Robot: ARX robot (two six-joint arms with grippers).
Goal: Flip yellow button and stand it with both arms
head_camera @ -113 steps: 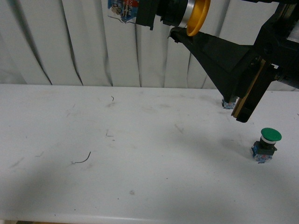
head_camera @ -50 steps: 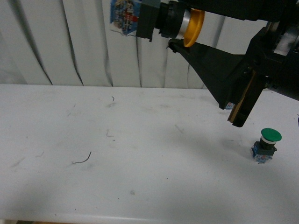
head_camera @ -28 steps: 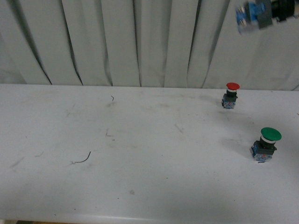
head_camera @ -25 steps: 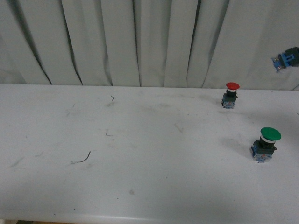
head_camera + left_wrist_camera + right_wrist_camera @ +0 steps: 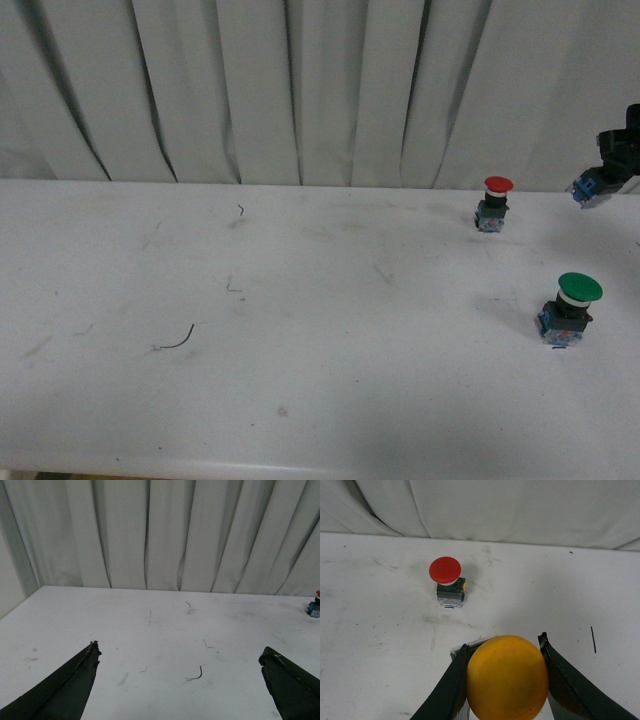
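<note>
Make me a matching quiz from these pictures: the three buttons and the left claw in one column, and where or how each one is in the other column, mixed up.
Column one:
1. yellow button
2. red button
3. green button
4. left claw

Column two:
A. open, holding nothing
B. upright on the table, close to the curtain
C. gripped in the right claw
D. upright on the table, nearer the robot than the other standing button

Pairs: 1-C, 2-B, 3-D, 4-A
</note>
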